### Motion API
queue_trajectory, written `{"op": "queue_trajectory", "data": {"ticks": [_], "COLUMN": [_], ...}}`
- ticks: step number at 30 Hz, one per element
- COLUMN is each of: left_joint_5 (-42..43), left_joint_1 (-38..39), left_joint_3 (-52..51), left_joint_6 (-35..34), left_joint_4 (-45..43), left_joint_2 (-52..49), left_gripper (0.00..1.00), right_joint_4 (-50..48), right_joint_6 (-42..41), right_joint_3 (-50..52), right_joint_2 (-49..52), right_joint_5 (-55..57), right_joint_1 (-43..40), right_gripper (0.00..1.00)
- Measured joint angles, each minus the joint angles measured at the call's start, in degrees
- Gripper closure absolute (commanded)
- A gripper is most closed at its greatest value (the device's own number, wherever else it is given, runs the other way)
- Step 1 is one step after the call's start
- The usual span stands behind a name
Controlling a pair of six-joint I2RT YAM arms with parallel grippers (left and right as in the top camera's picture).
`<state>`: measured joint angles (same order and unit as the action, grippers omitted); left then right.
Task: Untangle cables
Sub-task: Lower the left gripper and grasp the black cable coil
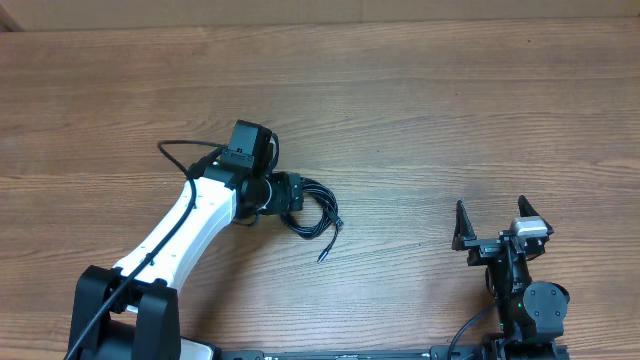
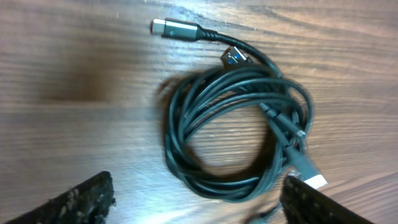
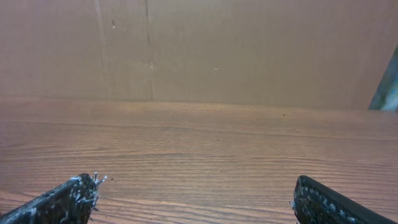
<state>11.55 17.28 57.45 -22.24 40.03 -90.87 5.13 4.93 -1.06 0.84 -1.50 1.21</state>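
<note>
Straddling coiled cables (image 2: pixel 177 140), left gripper (image 2: pixel 199 186) — spread wide, seemingly clear

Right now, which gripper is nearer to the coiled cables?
Left. The left gripper is directly above the cables; the right gripper sits far off to their right.

No text, label or number can be read — nothing legible anywhere.

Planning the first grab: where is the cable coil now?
In the overhead view the cable coil lies on the table left of centre, beneath the open left gripper, far from the right gripper.
</note>
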Motion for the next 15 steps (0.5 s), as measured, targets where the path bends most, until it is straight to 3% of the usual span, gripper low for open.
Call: {"op": "queue_trajectory", "data": {"ticks": [2,9,15], "left_joint_5": [-0.92,-2.21,-1.57], "left_joint_1": [0.0,0.0,0.0], "left_joint_3": [0.0,0.0,0.0], "left_joint_6": [4.61,10.6,12.11], "left_joint_4": [-0.48,-2.05,-2.38], "left_joint_2": [0.0,-2.69,-9.29], "left_gripper": [0.39,0.42,0.77], "right_joint_4": [0.0,0.02,0.0], "right_joint_6": [0.02,0.04,0.0], "right_joint_3": [0.0,0.0,0.0], "right_joint_2": [0.0,0.0,0.0], "right_joint_5": [0.0,-0.02,0.0], "right_joint_1": [0.0,0.0,0.0], "right_gripper": [0.0,0.0,0.0]}}
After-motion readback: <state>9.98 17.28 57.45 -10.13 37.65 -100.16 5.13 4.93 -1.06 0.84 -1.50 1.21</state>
